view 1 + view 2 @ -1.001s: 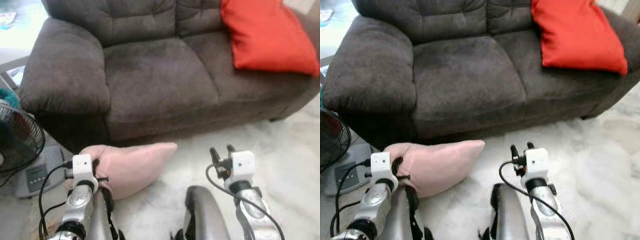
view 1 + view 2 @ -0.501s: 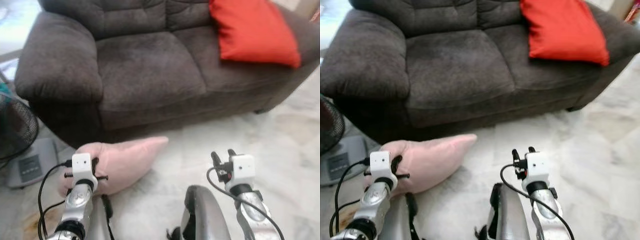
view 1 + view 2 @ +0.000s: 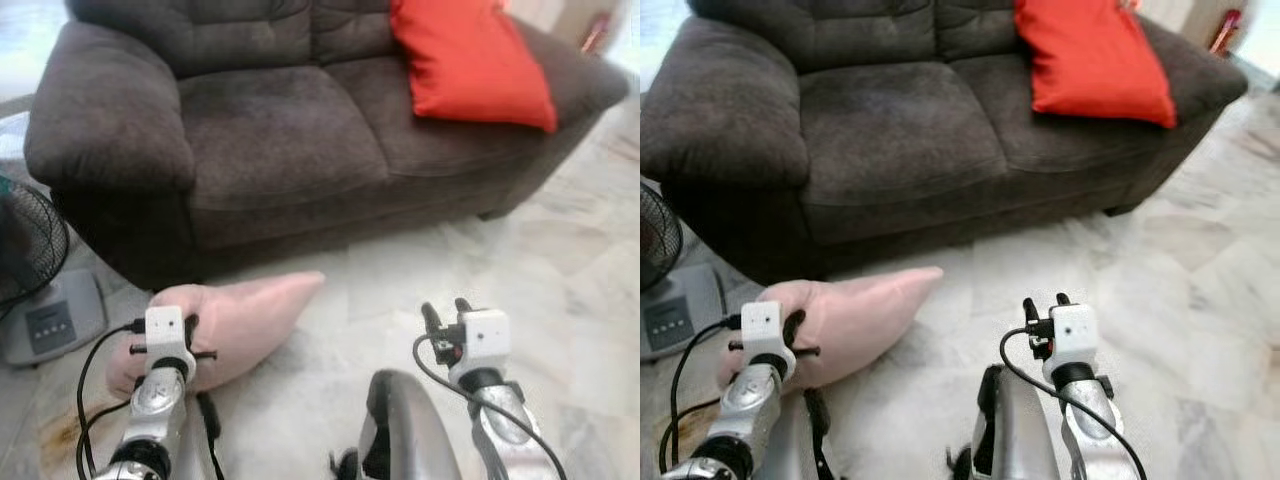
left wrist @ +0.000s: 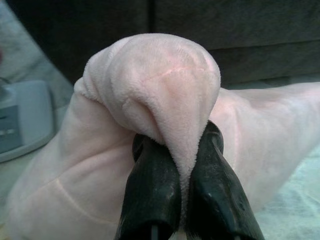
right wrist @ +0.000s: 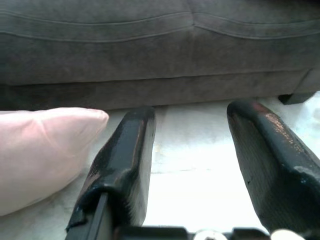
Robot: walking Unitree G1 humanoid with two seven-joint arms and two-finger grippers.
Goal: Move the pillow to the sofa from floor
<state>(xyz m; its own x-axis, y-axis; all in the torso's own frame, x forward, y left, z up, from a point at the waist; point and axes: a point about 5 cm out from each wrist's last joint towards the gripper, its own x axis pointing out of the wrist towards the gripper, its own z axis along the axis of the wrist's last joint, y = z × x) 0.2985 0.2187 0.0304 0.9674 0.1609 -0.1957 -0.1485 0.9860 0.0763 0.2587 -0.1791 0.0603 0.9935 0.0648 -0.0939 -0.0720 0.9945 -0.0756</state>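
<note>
A pale pink pillow point(image 3: 240, 320) lies on the marble floor just in front of the dark brown sofa point(image 3: 280, 130). My left gripper point(image 4: 177, 147) is shut on a bunched fold at the pillow's near left end point(image 3: 185, 330); the two black fingers point(image 4: 152, 185) pinch the plush between them. My right gripper point(image 3: 448, 310) is held over bare floor to the right of the pillow, open, with nothing between its fingers point(image 5: 125, 155). The pillow's pointed tip point(image 5: 95, 120) lies beside it. A red cushion point(image 3: 470, 60) rests on the sofa's right seat.
A black fan point(image 3: 25, 245) on a grey base point(image 3: 45, 320) stands at the left, close to the sofa's armrest point(image 3: 105, 120). White marble floor point(image 3: 560, 270) spreads out to the right. The sofa's left seat cushion point(image 3: 270, 130) is bare.
The whole view has shifted: the sofa and red cushion sit farther off and more to the left, and more floor shows on the right. Both grippers have moved along with the view.
</note>
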